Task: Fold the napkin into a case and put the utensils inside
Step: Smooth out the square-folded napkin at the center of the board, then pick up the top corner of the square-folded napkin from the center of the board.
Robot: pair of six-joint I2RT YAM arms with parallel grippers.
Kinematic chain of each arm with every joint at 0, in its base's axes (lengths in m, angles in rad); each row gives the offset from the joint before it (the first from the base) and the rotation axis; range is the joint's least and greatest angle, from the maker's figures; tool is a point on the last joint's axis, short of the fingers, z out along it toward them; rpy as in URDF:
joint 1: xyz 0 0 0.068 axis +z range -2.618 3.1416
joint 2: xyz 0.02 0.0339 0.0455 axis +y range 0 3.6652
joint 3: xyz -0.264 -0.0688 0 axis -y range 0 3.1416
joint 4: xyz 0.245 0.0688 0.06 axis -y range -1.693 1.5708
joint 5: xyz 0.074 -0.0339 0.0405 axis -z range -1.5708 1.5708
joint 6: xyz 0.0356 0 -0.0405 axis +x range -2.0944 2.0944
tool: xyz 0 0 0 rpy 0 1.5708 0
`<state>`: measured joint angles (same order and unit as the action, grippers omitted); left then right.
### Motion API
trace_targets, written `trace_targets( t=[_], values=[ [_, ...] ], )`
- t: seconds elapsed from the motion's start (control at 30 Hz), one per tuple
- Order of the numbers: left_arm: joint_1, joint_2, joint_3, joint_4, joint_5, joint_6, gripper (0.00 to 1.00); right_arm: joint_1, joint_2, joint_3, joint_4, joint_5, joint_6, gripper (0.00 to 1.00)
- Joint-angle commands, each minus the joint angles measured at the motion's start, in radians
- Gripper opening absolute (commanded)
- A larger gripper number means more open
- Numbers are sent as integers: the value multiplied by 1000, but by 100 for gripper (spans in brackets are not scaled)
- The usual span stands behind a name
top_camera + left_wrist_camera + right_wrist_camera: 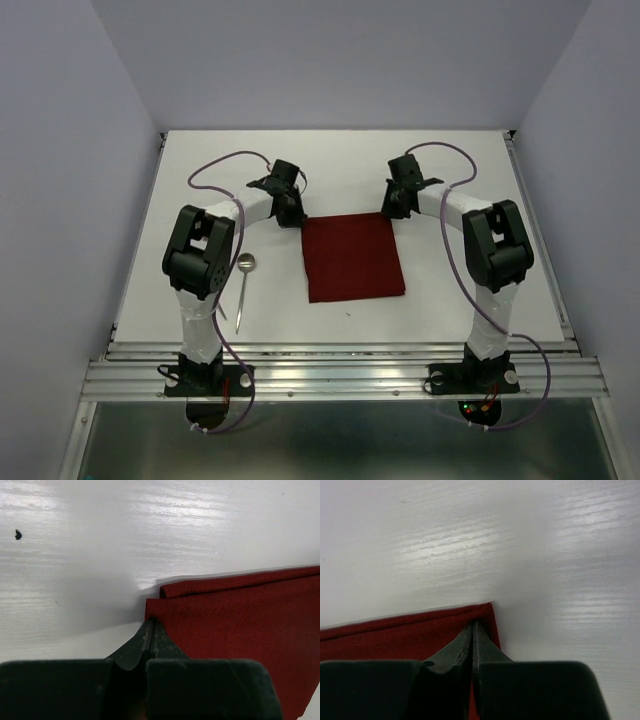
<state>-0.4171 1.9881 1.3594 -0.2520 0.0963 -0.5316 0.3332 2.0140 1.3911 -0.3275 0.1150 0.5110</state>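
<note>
The napkin (pixel 352 257), dark red and plain, lies flat as a near-square in the middle of the white table (pixel 470 300). In the left wrist view it shows two layers at its far left corner, a lower one peeking out behind the upper one

The left gripper (pixel 298 220) is at that far left corner of the napkin. Its jaws are pressed together on the corner of the upper layer, which rises a little to meet the tips

The right gripper (pixel 391 211) is at the napkin's far right corner. Its jaws are also together, and the tips rest on the cloth just inside the corner. Whether any cloth is nipped between them cannot be told

The spoon (pixel 243 295) lies on the table well to the left of the napkin, apart from it, its bowl towards the far side and its thin handle pointing towards the near edge

A tiny dark speck (pixel 349 314) sits just off the napkin's near edge
</note>
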Motion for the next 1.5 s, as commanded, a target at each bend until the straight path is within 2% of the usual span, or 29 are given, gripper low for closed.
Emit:
trace_targets(
  t=[0.0, 0.17, 0.3, 0.4, 0.47, 0.83, 1.17, 1.47],
  values=[
    [3, -141, 33, -35, -20, 30, 2, -6, -139, -4, 22, -38, -35, 8],
    [4, -215, 44, -67, -53, 48, 20, 50, -280, -69, 4, -43, -51, 22],
    [17, -282, 26, -101, -86, 68, 27, 170, -377, -130, -18, -18, -49, 35],
    [40, -319, 6, -147, -131, 84, 33, 311, -409, -182, -21, 8, -31, 49],
    [54, -336, -9, -158, -138, 88, 37, 361, -416, -207, -22, 9, -20, 52],
    [161, -434, -115, -158, -112, 65, 37, 658, -328, -205, -65, 92, 0, 49],
    [163, -420, -129, -141, -90, 65, 37, 740, -199, -127, -76, 95, -48, 47],
    [163, -420, -141, -133, -66, 68, 37, 741, -155, -106, -73, 92, -58, 45]
  ],
)
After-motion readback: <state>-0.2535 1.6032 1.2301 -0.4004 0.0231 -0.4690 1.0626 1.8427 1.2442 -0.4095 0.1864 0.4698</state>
